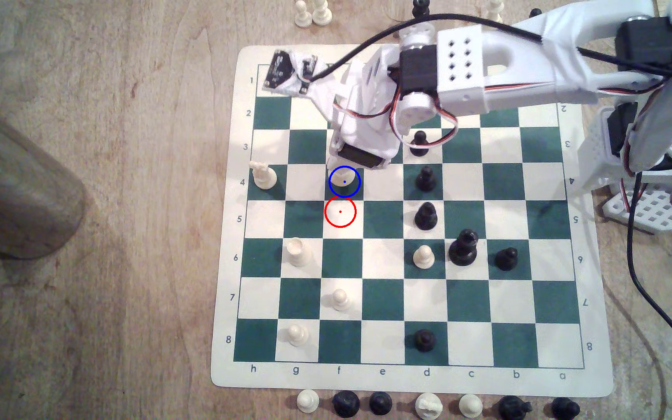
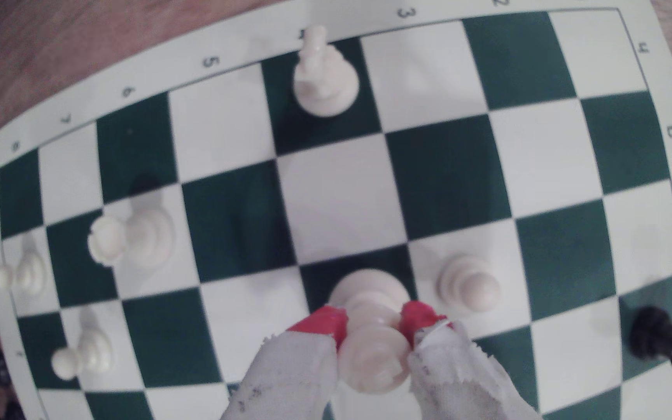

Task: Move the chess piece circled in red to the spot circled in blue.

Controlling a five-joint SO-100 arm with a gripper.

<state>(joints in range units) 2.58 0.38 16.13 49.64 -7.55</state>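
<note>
Cream chess piece (image 2: 372,319), seemingly red-tipped white pincer (image 2: 372,323), green-and-white checked board (image 1: 383,299)

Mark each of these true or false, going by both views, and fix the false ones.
1. The cream-white tall chess piece sits between the red-tipped claw fingers. True.
2. The red-ringed white square holds a pawn. False: it is bare.
3. The cream-white piece's base is over the blue-ringed dark green square. True.
4. A black pawn stands on the square beside the blue ring in the exterior view. False: those squares are bare.
</note>
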